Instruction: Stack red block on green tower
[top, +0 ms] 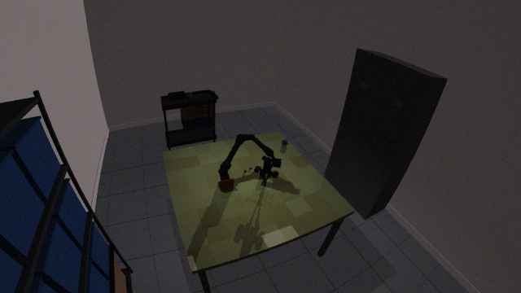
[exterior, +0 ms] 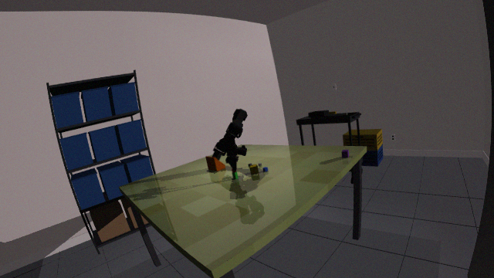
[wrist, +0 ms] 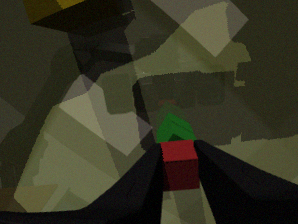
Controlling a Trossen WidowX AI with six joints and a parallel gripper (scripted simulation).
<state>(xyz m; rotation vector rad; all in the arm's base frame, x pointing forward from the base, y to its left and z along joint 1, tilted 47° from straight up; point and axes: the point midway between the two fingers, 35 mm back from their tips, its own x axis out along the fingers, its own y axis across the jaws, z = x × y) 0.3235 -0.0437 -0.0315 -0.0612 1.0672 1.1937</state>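
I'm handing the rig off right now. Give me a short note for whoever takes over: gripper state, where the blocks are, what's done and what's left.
Gripper: shut on the red block, held between the fingers.
Green tower: standing on the table, right below and just ahead of the red block in the wrist view; whether the two touch cannot be told.
Nearby: yellow block beside the tower, purple block far off near the table edge.
Done: red block picked up and brought over the tower.
Left: settle it squarely on the tower, open, pull away without nudging it.

Dim grey-tiled room, blue-binned shelving (exterior: 100, 131), tall dark cabinet (top: 383, 130).
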